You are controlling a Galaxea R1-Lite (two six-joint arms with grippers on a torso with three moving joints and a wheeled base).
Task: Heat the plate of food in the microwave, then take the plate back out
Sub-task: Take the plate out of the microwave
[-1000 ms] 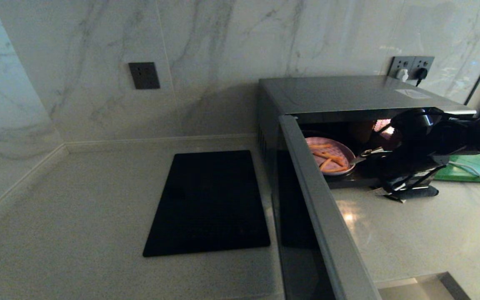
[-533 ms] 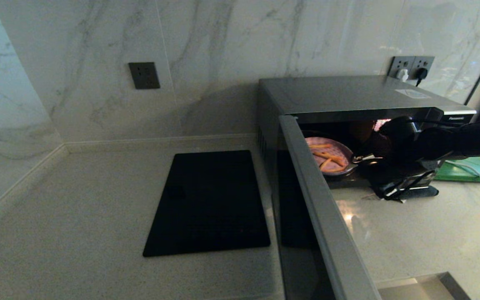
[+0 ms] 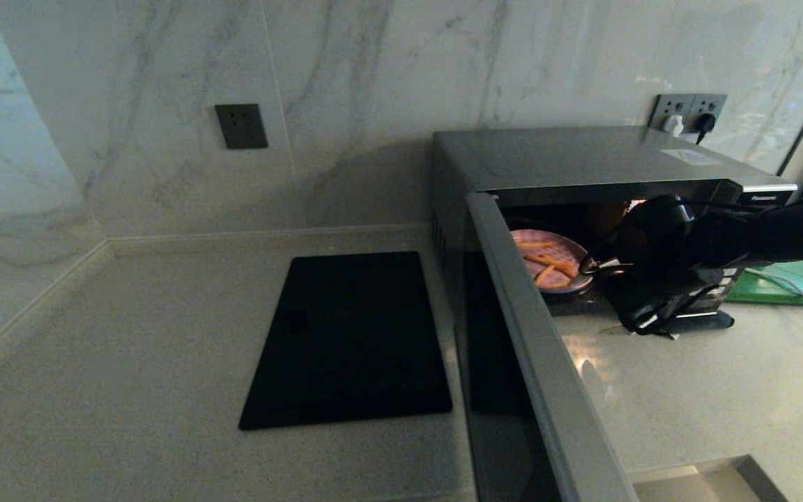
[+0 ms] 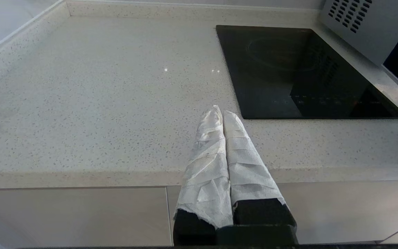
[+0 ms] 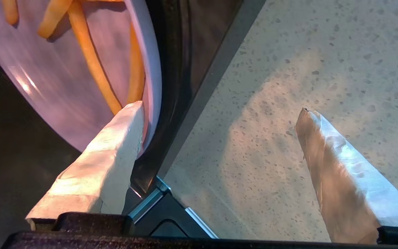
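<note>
The silver-grey microwave (image 3: 583, 157) stands at the right with its door (image 3: 534, 348) swung open toward me. Inside sits the lavender plate of food (image 3: 548, 261), with orange-tan sticks on it. My right gripper (image 3: 593, 265) reaches into the cavity and is open. In the right wrist view one wrapped finger (image 5: 116, 145) lies over the plate's (image 5: 64, 86) near rim, the other finger (image 5: 337, 166) hangs over the counter outside the microwave's front edge; the gripper's (image 5: 219, 110) jaws are wide apart. My left gripper (image 4: 219, 111) is parked shut over the counter's front edge.
A flat black rectangular panel (image 3: 353, 341) lies on the speckled counter left of the microwave. A green board (image 3: 792, 282) lies behind my right arm. Wall sockets (image 3: 687, 111) with plugs sit above the microwave. The microwave's vented side (image 4: 354, 27) shows in the left wrist view.
My right gripper has moved left, deeper into the microwave, until its fingertip reaches the plate's rim. The plate and the left arm have not moved.
</note>
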